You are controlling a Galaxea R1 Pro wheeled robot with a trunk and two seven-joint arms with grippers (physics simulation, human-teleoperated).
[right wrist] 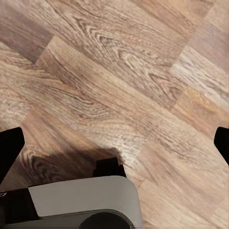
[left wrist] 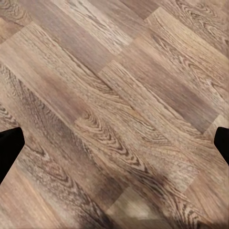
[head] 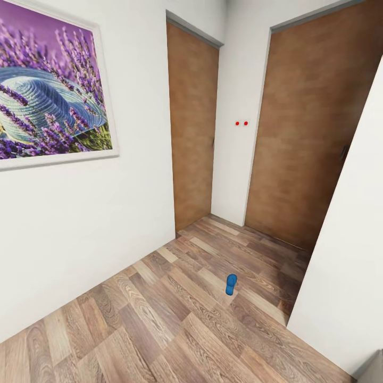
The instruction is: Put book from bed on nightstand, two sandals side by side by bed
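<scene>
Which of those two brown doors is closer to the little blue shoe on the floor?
The wide door on the right, beside the two red dots. The blue sandal lies on the wood floor nearer its foot; the narrower door stands further left, set back beside the picture wall.

Blue sandal (head: pixel 230 284): 1, on plank floor (head: pixel 159 319).
Brown doors: 2 (head: pixel 192 122) (head: pixel 308 133).
Framed lavender picture (head: pixel 50 85): 1.
Red dots on wall: 2 (head: pixel 237 123) (head: pixel 246 123).

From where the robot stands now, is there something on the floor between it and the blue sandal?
Nothing visible stands in the way. The blue sandal lies alone on the wood-plank floor, in front of the two brown doors, and the planks leading to it are bare. The bed is not in these pictures.
</scene>
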